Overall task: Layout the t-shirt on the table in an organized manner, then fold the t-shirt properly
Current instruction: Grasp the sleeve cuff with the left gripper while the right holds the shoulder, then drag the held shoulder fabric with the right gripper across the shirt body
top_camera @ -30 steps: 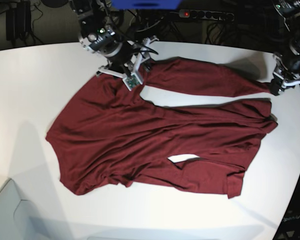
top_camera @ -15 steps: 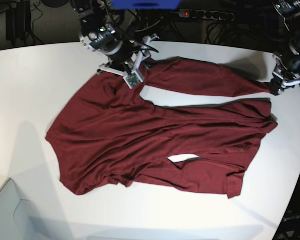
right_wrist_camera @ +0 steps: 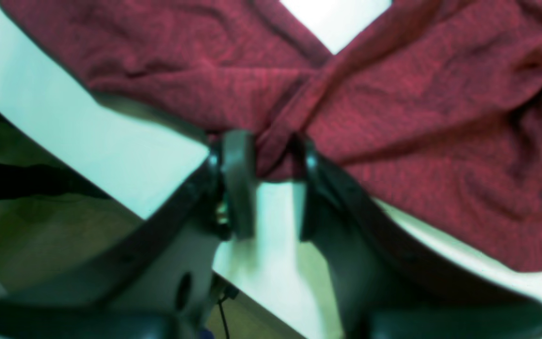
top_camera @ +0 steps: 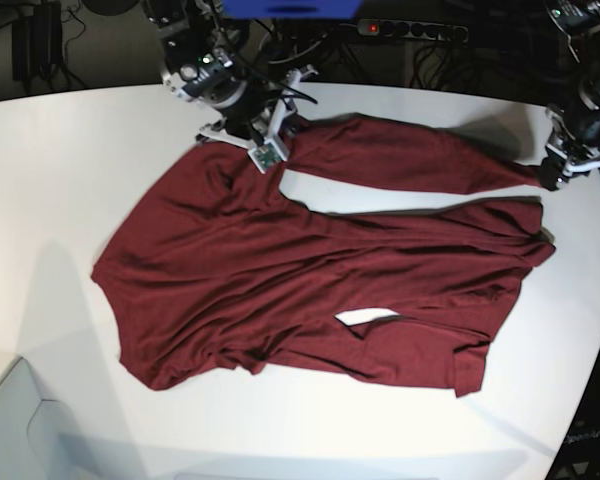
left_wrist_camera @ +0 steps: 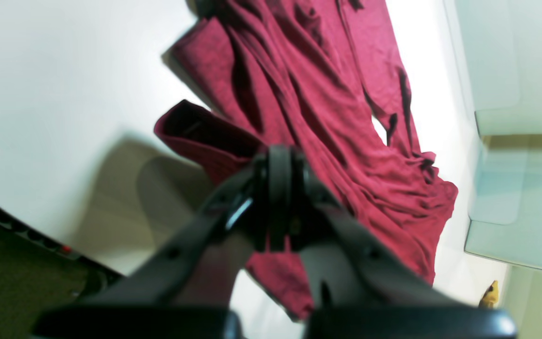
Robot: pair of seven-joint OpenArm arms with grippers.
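Observation:
The dark maroon t-shirt [top_camera: 310, 270] lies spread but wrinkled across the white table [top_camera: 60, 180]. One long sleeve [top_camera: 410, 155] stretches along the far side. My left gripper [top_camera: 552, 175] holds the cuff end of that sleeve at the right. In the left wrist view its jaws [left_wrist_camera: 279, 162] are shut, with the cuff [left_wrist_camera: 195, 134] bunched at the tips. My right gripper [top_camera: 270, 140] is at the shirt's far left, where sleeve and body meet. In the right wrist view a bunched fold of t-shirt [right_wrist_camera: 273, 160] fills the gap between its fingertips [right_wrist_camera: 238, 179].
A black power strip [top_camera: 410, 30] and cables lie behind the table's far edge. A pale grey box [top_camera: 20, 430] sits at the front left corner. The table's curved edge runs close to the left gripper on the right side.
The right gripper's jaws have narrowed onto the fold of fabric, and it has shifted slightly toward the far side. The left arm and the sleeve it holds have stayed still.

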